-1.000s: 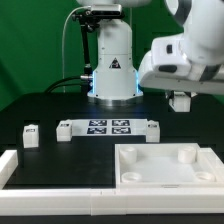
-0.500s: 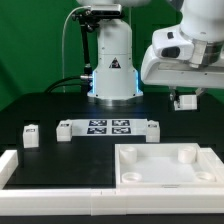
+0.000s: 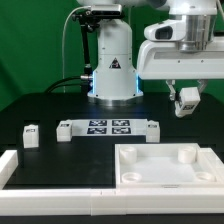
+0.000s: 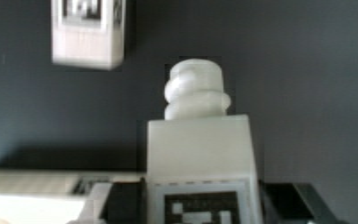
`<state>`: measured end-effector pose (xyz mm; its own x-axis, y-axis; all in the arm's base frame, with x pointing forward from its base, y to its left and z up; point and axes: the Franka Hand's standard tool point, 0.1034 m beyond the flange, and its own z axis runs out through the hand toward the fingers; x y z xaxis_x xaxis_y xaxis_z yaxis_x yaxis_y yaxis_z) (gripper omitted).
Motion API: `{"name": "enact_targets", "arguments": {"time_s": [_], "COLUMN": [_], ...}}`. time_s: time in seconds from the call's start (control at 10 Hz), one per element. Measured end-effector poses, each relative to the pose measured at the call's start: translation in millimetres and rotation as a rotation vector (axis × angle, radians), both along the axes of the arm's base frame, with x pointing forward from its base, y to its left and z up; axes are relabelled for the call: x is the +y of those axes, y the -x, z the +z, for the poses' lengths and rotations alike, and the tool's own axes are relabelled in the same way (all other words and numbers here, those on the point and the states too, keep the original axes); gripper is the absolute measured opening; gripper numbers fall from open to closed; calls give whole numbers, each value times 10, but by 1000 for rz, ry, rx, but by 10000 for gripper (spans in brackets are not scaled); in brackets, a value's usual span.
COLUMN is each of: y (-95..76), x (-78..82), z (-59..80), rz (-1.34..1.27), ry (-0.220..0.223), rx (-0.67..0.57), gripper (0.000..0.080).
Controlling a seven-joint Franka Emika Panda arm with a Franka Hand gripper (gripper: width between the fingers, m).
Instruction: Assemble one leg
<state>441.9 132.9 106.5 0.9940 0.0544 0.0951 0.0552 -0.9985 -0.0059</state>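
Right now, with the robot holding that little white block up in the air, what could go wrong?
1. The hand seems to grip the leg only at its tagged end, high in the air. A slip would likely drop it.
2. Its rounded tip must meet one small corner socket in the tabletop. If it comes in off-centre or tilted, it could jam or nudge the tabletop.

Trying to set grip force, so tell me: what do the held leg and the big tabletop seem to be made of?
The leg looks like hard white plastic, matte, with a ridged moulded tip and a printed black-and-white tag. The tabletop: apparently the same matte white plastic, with moulded rims and corner sockets. Blur leaves the exact finish open.
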Motion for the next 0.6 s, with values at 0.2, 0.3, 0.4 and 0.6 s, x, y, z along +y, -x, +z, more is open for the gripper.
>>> {"name": "enact_targets", "arguments": {"time_s": [0.2,0.3,0.4,0.6], "y": [-241,-325,-295,-299], "x": [19,22,64,29], "z": [104,127,103,84], "rz": [16,26,22,31], "ry": [-65,-90,-110,-94], "rx": [-212,-295,-338,-319], "gripper": [290,290,290,290]}}
